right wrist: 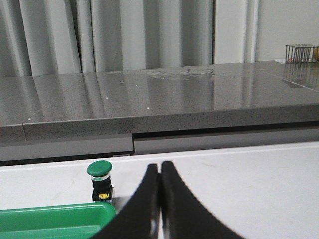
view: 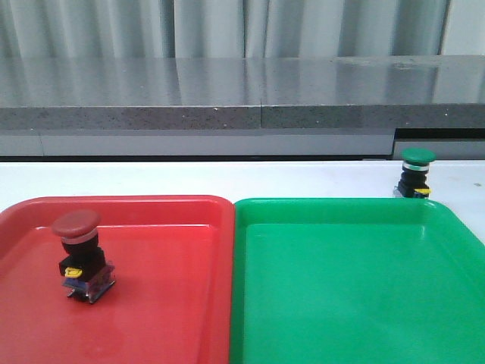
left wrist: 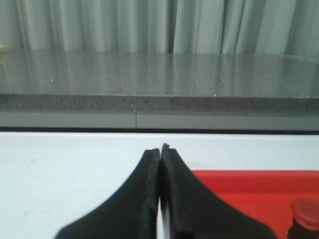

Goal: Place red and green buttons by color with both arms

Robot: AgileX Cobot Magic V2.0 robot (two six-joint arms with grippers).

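Note:
The red button stands inside the red tray, near its left side; its cap also shows in the left wrist view. The green button stands on the white table just behind the green tray's far right corner; it also shows in the right wrist view. My left gripper is shut and empty, over the white table beside the red tray. My right gripper is shut and empty, over the table a short way from the green button. Neither arm shows in the front view.
The two trays lie side by side at the table's front. A grey stone counter with curtains behind it runs along the back. A wire rack stands on the counter at the far right.

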